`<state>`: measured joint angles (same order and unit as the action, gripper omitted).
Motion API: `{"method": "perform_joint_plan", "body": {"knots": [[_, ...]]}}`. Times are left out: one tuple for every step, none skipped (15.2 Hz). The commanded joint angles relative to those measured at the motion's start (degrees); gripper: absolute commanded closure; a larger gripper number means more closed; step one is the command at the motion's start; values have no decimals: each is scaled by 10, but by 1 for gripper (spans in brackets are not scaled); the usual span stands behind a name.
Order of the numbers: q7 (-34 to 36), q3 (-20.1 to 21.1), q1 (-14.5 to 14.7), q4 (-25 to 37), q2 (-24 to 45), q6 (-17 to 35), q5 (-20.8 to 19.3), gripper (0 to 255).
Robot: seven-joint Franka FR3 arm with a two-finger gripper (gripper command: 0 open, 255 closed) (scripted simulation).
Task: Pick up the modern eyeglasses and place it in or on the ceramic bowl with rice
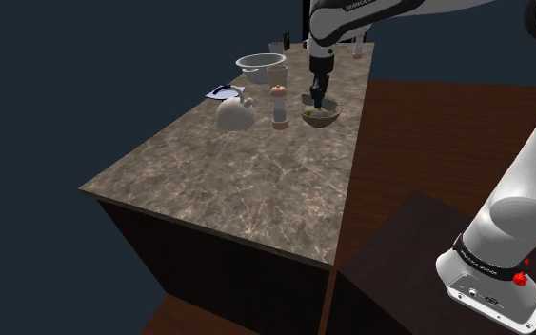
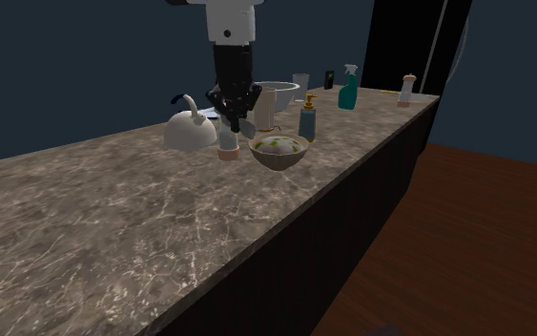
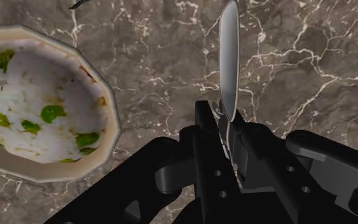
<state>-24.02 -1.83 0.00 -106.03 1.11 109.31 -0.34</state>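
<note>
marbled ctr (image 1: 256, 181) | tool (image 3: 229, 137) clamped on eyeglasses (image 3: 228, 76) | held over ctr, just beside rice bowl (image 3: 112, 111)

Marble-patterned counter (image 1: 256, 181), bowl (image 1: 320, 117) of rice with green bits, black gripper (image 1: 317, 95) just above the bowl clasping grey eyeglasses (image 1: 309, 99), slim shaker (image 1: 279, 105) and white kettle (image 1: 236, 113) beside the bowl, metal pot (image 1: 262, 65) beyond it.

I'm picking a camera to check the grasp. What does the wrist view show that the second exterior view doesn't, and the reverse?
The wrist view adds the glasses, one lens edge-on, clasped between the pincer's fingers. The second exterior view adds the kettle, soap bottle and spray bottle along the counter. Both share the rice bowl and the marbled counter.
</note>
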Motion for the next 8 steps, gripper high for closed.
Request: {"method": "perform_joint_plan", "body": {"knots": [[-24,-11,-12,43,32,-10,3,255],[-34,-15,-17,65,50,-15,4,255],[-44,-20,-22,88,68,-20,6,255],[-53,-23,-28,113,86,-26,9,255],[-63,-27,-33,138,106,-33,11,255],[-72,-30,-39,165,125,-40,14,255],[-80,-33,-45,194,146,-48,17,255],[-89,-35,-52,224,167,-57,20,255]]}}
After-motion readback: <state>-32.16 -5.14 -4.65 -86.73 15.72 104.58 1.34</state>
